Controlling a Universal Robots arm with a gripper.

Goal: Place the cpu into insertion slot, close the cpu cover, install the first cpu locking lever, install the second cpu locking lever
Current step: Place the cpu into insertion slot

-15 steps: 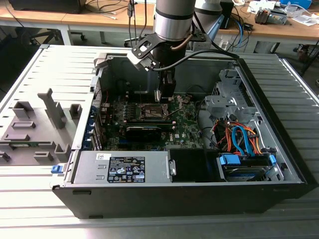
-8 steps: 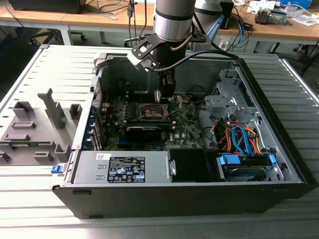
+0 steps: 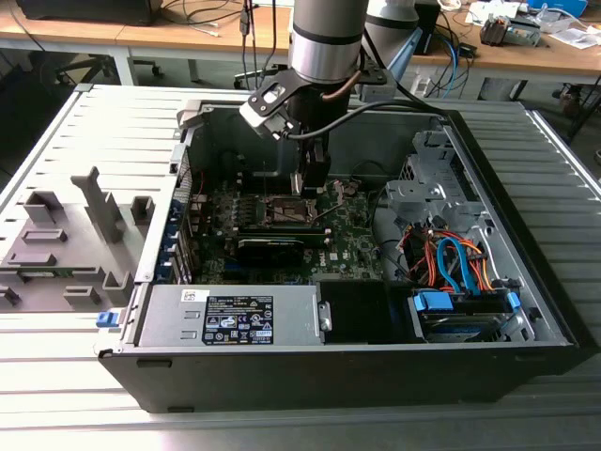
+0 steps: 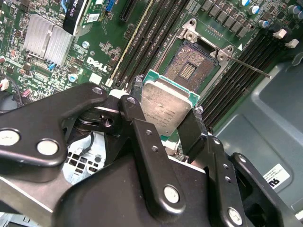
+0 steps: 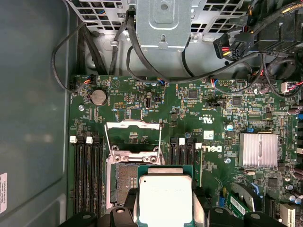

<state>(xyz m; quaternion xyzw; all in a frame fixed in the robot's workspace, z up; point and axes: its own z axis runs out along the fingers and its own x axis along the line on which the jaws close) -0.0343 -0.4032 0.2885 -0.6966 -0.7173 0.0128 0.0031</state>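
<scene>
Grip: my gripper (image 4: 163,113) pinched the cpu (image 4: 168,106).
Slot: the insertion slot (image 4: 188,68) lay just beyond it (uncovered).
Care: I judged level alignment essential.

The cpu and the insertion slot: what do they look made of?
The cpu: a dull, matte silver-grey metal lid, faintly mottled, on a green board edge, probably laminate. The insertion slot: dark centre with fine glinting contacts, likely plastic with metal pins, inside a bright, bare metal rim.
</scene>
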